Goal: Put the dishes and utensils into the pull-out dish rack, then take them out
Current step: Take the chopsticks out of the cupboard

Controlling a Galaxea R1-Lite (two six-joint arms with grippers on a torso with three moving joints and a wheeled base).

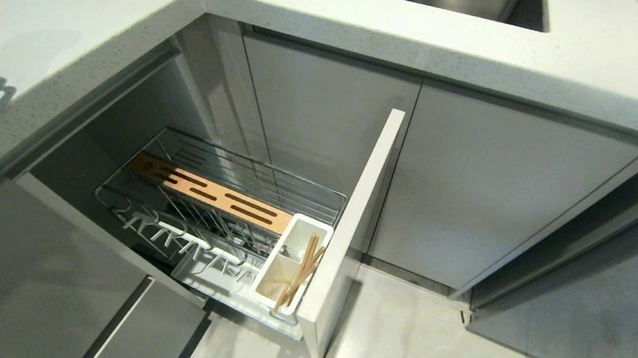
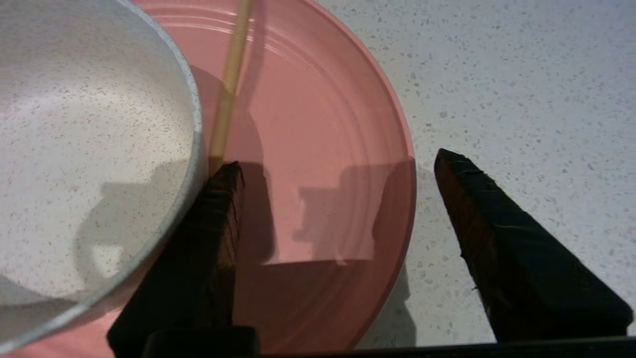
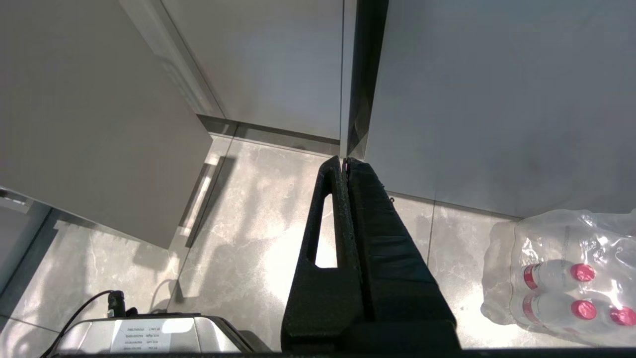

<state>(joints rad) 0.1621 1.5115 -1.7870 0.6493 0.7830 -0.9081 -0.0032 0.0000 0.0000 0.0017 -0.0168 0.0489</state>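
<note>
**Left tool let go over the pink plate, chopstick lying right by one finger**

So the left tool [image 2: 338, 164] was hanging over the speckled worktop [image 2: 521, 74] with its fingers spread wide, nothing between them. One black finger [image 2: 208, 248] sat over the pink plate [image 2: 338, 149], the other out over bare worktop just past the plate's rim. A single chopstick [image 2: 229, 84] lay across the plate, its near end right at the tip of that plate-side finger; couldn't tell if they actually touched. The off-white bowl [image 2: 84, 149] sat on the same plate, just beside that finger on its outer side.

Down below, the pull-out dish rack [image 1: 218, 203] was slid out from the cabinet, with more chopsticks [image 1: 301, 274] standing tilted in its white utensil cup [image 1: 289, 270].

The right tool [image 3: 346, 164] was parked well above the floor [image 3: 248, 209], fingers pressed together, holding nothing, with a pack of water bottles [image 3: 566, 278] off to one side.
</note>
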